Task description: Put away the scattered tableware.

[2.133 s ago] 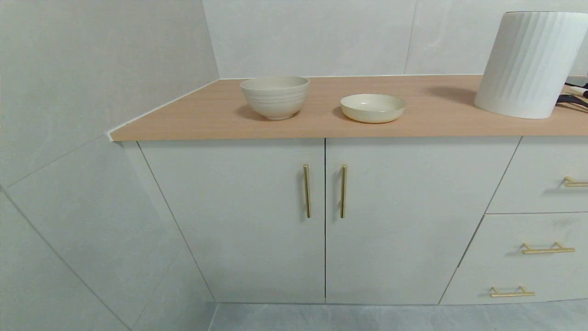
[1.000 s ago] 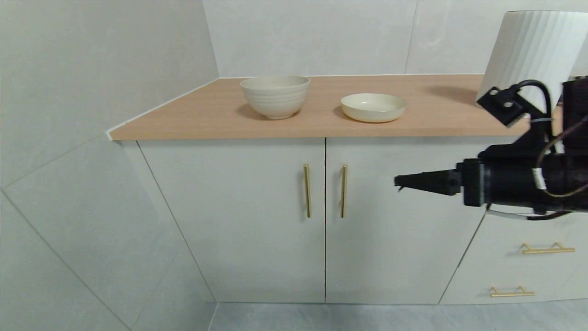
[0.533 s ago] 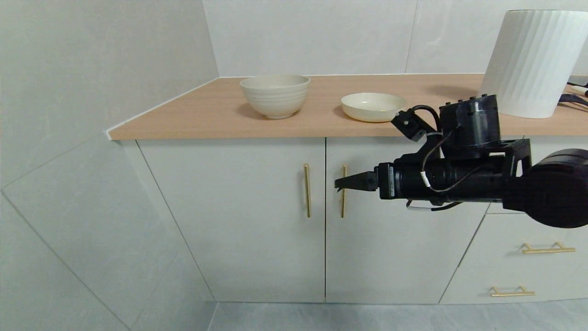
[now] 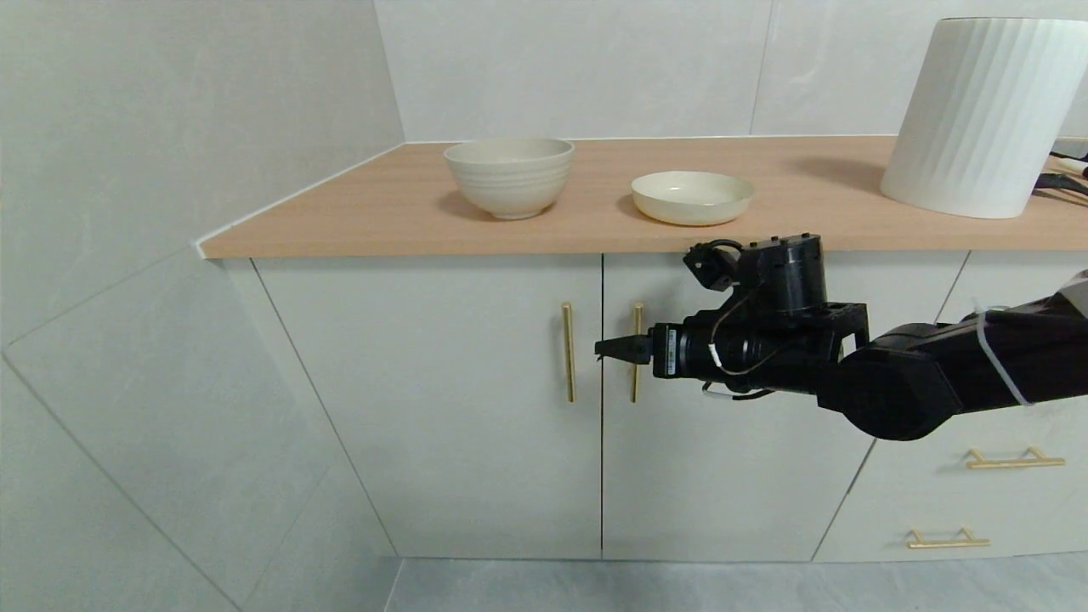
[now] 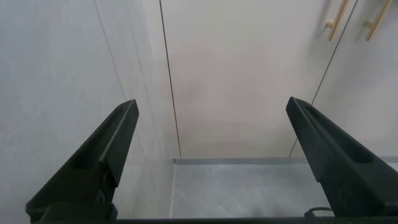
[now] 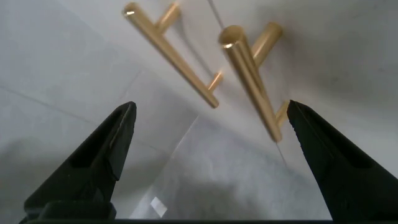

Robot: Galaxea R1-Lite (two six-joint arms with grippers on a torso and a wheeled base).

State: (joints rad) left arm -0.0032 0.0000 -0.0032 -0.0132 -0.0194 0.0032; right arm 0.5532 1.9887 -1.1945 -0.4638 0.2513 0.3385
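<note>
**Head and wrist views, base cabinet with tableware on top.** A deep cream bowl [image 4: 509, 177] and a shallow dish [image 4: 692, 197] stand apart on the wooden countertop [image 4: 357, 223]. The bowl is nearer the wall corner and the dish sits close to the counter's front edge. Both keep the places they held two seconds ago. A ribbed white container [image 4: 986, 115] stands at the counter's far right.

Below, the left cabinet door [image 4: 442, 425] and right cabinet door [image 4: 722, 484] are shut. Each carries an upright gold bar beside the centre seam: the left door handle [image 4: 568, 353] and the right door handle [image 4: 636, 353]. Drawers [image 4: 994, 425] with gold pulls lie to the right.

Two seconds ago no arm was in the head view. Since then the right arm has swept in from the right, level with the handles. The right gripper [image 4: 610, 349] now crosses in front of the right door handle, its tip at the seam between the two bars, a little farther left than half a second ago. Contact with the handle cannot be judged. In its wrist view its fingers [image 6: 115, 146] are spread wide with nothing between them, and both bars lie ahead of them.

The left gripper [image 5: 211, 107] is likewise spread wide and holds nothing. It faces a cabinet front and the grey floor [image 5: 236, 190].
</note>
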